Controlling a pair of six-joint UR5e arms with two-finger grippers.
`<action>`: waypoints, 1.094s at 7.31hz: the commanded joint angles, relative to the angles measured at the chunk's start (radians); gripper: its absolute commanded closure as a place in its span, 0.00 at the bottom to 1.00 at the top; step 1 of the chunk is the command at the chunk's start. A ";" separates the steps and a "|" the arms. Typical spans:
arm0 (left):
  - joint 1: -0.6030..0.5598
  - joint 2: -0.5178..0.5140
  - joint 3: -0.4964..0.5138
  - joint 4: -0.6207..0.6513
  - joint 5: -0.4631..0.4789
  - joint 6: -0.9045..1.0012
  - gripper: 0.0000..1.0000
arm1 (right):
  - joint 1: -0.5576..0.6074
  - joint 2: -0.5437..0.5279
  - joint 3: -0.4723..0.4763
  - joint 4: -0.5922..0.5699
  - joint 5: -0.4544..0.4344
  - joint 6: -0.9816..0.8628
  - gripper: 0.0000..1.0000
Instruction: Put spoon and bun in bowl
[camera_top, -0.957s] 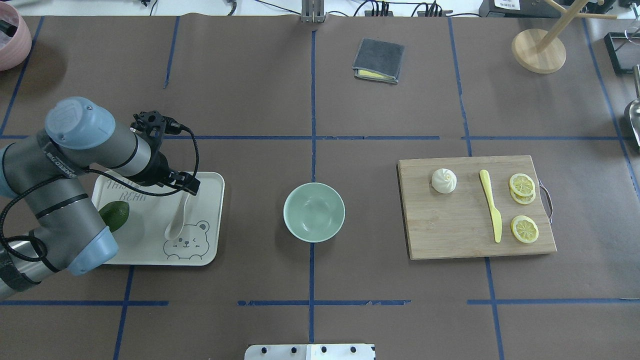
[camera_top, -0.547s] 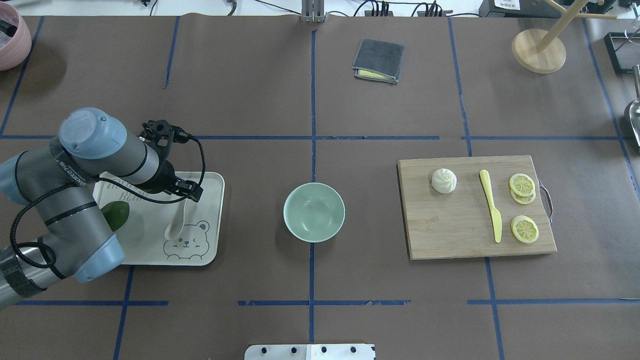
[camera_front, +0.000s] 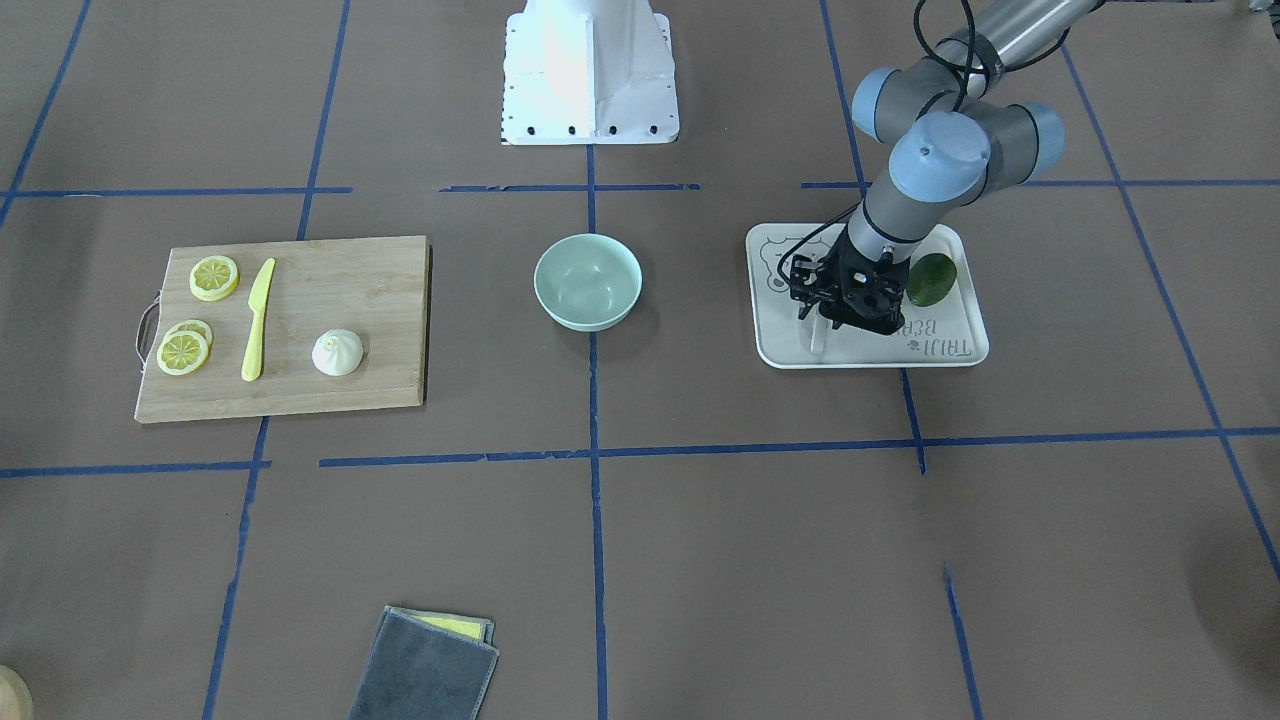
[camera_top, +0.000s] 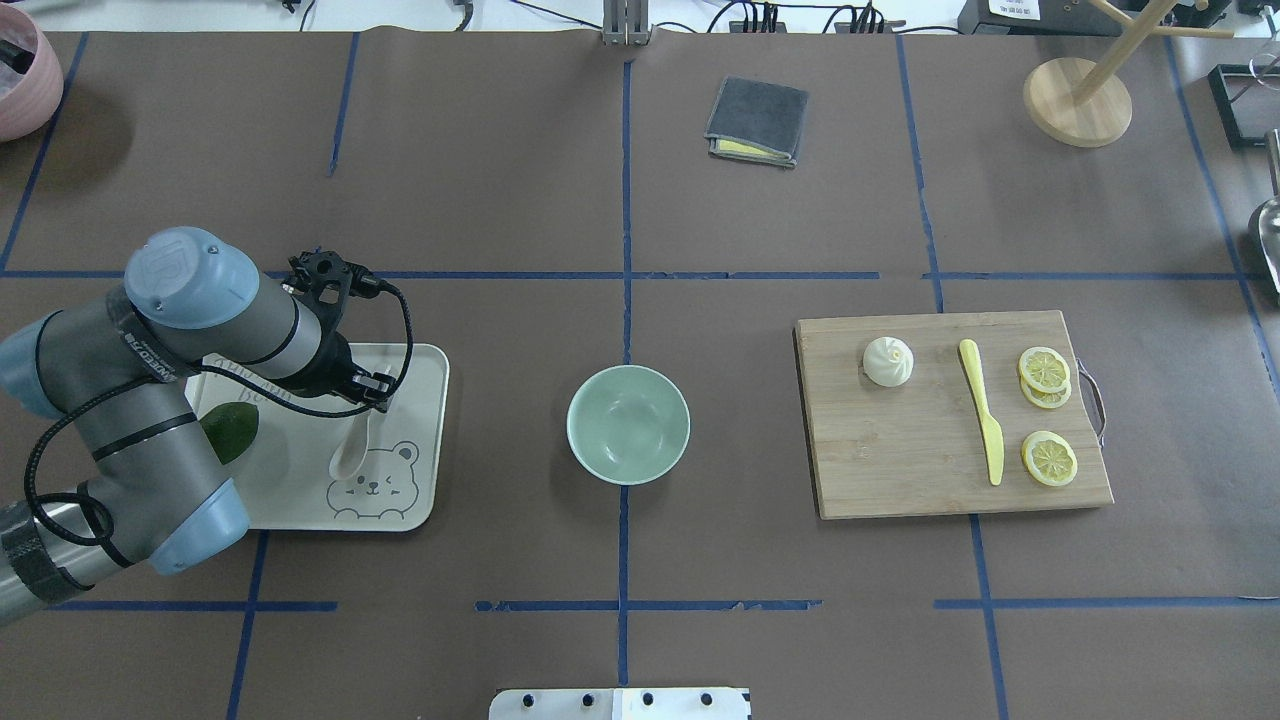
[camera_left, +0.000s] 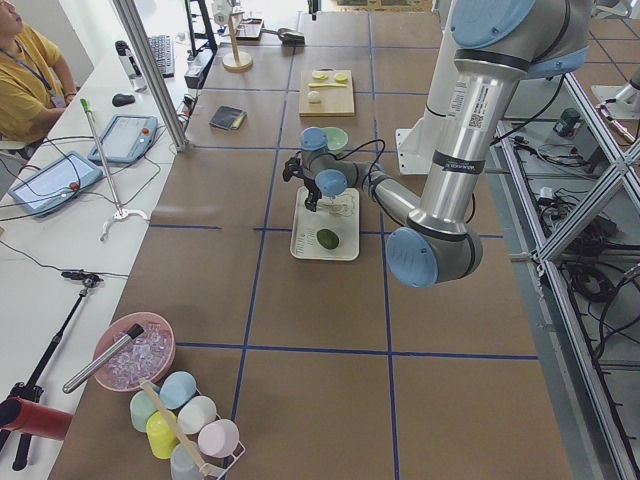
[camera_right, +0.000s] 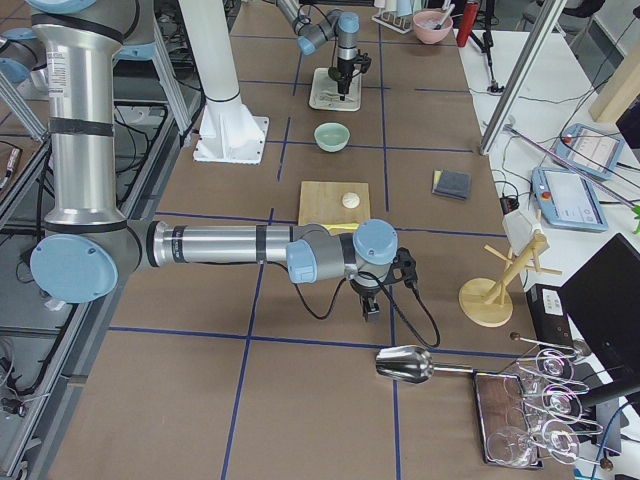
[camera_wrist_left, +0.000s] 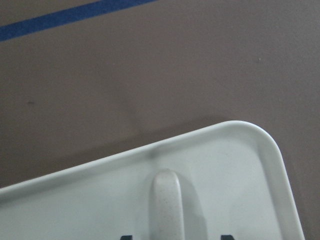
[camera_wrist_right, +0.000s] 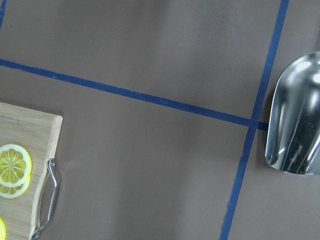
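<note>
Spoon (camera_top: 351, 452) on the tray (camera_top: 300, 485); left gripper (camera_top: 376, 388) just dropped astride its handle, now closing, nothing grabbed yet.

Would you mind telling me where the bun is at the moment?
In the overhead view the bun sits on the wooden cutting board, right of the bowl, just left of the yellow knife.

The brown table (camera_top: 500, 180), taped in blue, carries a tray (camera_top: 300, 490), bowl (camera_top: 628, 430), cutting board (camera_top: 900, 450), folded cloth (camera_top: 757, 120) and wooden stand (camera_top: 1077, 102).
</note>
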 joint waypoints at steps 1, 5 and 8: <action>0.000 0.002 -0.002 0.001 0.000 0.000 1.00 | 0.000 0.000 -0.010 0.000 0.002 0.000 0.00; -0.003 -0.053 -0.070 0.009 0.004 -0.108 1.00 | 0.000 0.001 -0.008 0.002 0.019 0.001 0.00; 0.052 -0.249 -0.027 0.012 0.117 -0.626 1.00 | -0.002 0.001 -0.010 0.002 0.017 0.009 0.00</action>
